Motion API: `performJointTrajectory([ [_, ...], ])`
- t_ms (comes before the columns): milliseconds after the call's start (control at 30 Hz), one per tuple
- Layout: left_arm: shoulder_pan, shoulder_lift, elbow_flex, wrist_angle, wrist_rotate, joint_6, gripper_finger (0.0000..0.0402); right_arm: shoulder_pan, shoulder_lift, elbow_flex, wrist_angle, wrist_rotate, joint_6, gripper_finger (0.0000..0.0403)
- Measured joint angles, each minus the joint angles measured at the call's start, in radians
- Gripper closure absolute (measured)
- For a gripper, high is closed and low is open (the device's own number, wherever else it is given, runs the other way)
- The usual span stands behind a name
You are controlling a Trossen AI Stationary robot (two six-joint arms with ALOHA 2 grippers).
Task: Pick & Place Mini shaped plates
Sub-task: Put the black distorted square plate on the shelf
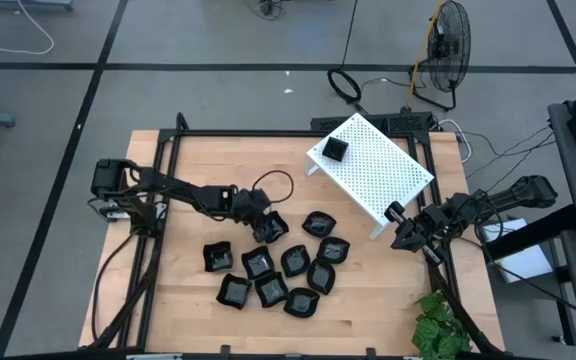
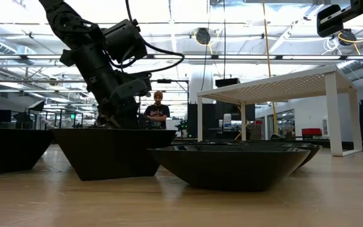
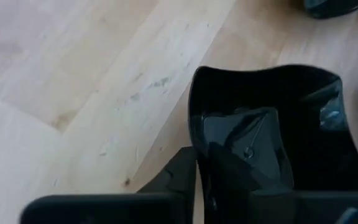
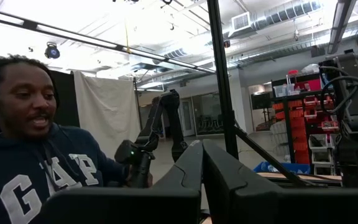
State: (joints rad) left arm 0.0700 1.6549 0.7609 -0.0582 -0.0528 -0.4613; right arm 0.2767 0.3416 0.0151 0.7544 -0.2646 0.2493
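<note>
Eleven mini shaped plates visible: ten in a cluster on the wooden table, one more on the white perforated rack at its far end; rack count: one. Left gripper is down at the cluster's far-left edge, arm stretched low across the table; its fingers are clenched on the rim of one plate. Right gripper is fully closed, holding nothing, raised near the rack's near-right corner.

On your counter the small plates cluster near the middle, the rack stands behind and to their right with one plate on top, and a plant sits at the front right corner.
</note>
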Motion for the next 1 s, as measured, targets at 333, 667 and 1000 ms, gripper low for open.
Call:
performJointTrajectory([
  [333,0.002,-0.072,0.000,0.032,-0.034,0.085,0.0397,0.000,0.000,0.000,0.000,0.000,0.000,0.0403],
  [667,-0.016,-0.384,0.000,0.050,-0.354,0.363,0.0396,0.000,0.000,0.000,-0.003,0.000,0.000,0.0403],
  [1000,-0.060,-0.485,0.000,0.362,-0.579,0.748,0.0392,0.000,0.000,0.000,-0.004,0.000,0.000,0.0403],
])
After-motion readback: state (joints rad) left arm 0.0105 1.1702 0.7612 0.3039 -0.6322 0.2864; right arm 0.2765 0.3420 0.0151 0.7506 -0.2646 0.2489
